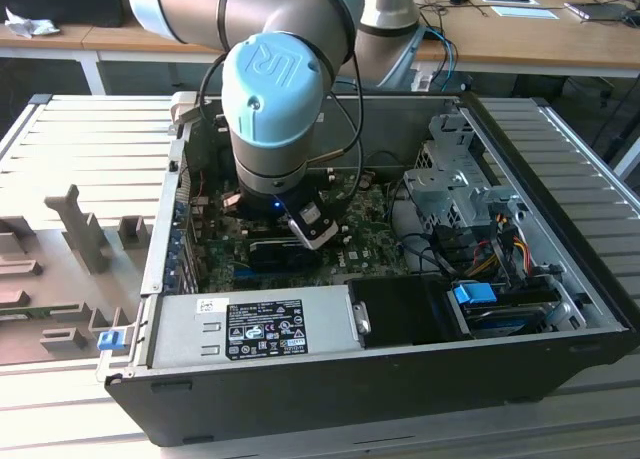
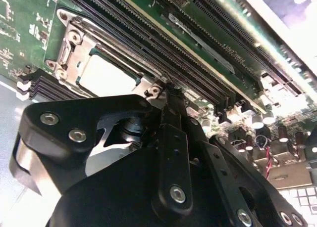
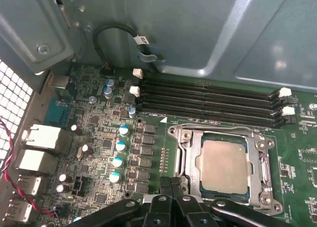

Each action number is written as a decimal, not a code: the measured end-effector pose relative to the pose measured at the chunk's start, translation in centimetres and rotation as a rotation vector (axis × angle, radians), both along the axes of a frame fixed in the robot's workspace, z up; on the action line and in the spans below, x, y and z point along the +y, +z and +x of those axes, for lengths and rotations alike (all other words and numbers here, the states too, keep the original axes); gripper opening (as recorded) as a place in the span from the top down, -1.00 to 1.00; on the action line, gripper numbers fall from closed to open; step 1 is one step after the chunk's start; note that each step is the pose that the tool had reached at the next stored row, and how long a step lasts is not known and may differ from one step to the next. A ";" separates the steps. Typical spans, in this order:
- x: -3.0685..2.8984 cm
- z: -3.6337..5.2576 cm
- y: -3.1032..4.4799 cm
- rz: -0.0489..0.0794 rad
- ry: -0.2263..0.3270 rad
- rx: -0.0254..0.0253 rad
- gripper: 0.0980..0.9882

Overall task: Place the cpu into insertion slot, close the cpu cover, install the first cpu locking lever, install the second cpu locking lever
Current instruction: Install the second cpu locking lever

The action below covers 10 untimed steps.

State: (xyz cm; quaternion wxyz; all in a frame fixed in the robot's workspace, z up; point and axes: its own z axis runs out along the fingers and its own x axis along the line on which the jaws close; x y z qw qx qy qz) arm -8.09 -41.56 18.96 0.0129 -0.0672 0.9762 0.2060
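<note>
Open computer case (image 1: 400,379) on slatted table (image 1: 80,139), desks behind, cpu (image 3: 224,160) seated in slot under closed cover (image 3: 262,153), pincer (image 3: 172,183) pinched narrow, empty, touching cover's edge.

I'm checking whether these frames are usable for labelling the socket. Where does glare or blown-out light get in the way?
Second wrist view: the cpu face is washed near-white by glare and one corner is blown out. First wrist view: even light, cpu and cpu cover clear. Exterior view: the arm shadows the board.
</note>
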 end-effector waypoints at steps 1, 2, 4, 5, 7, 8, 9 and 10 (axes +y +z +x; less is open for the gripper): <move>0.00 -0.05 -0.01 0.000 0.000 0.0000 0.98; 0.00 -0.06 0.06 0.000 0.000 -0.0001 0.98; 0.00 -0.06 0.69 0.000 0.000 0.0000 0.98; 0.00 -0.06 1.05 0.000 0.000 -0.0001 0.98; 0.02 -0.06 1.87 0.000 0.000 0.0000 0.98; 0.06 -0.06 2.24 0.000 0.000 0.0000 0.98; 0.06 -0.06 2.51 0.000 0.000 0.0000 0.98; 0.07 -0.06 2.82 0.000 0.000 0.0000 0.98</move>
